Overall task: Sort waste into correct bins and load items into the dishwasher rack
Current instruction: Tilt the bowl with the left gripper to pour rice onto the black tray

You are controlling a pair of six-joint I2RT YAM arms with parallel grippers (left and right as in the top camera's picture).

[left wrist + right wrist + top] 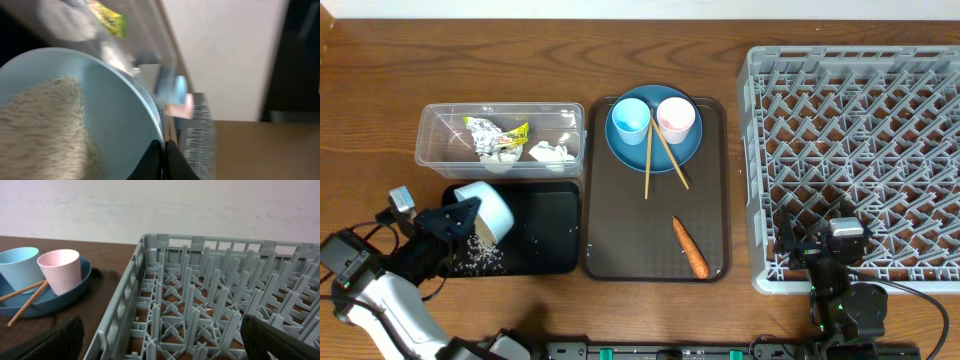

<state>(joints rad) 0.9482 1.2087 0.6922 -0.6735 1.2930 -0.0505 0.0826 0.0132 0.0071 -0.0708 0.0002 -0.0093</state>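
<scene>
My left gripper (pixel 460 215) is shut on the rim of the light-blue bowl (pixel 490 208), which is tipped on its side over the black tray (pixel 550 235). Rice (pixel 480 255) lies on the tray under it. In the left wrist view more rice (pixel 45 130) is in the bowl (pixel 110 115), with my fingers (pixel 165 160) on its rim. The clear tub (pixel 435 150) holds the tissue (pixel 550 152) and wrapper (pixel 500 133). The carrot (pixel 690 248) lies on the brown tray. My right gripper (pixel 820 240) is open and empty over the rack's (pixel 860 150) front-left corner.
The brown serving tray (pixel 610 240) holds the blue plate (pixel 630 152) with the light-blue cup (pixel 630 118), pink cup (pixel 676 118) and chopsticks (pixel 648 165). The right wrist view shows the pink cup (pixel 60 270), blue cup (pixel 17 262) and rack pegs (pixel 200 295).
</scene>
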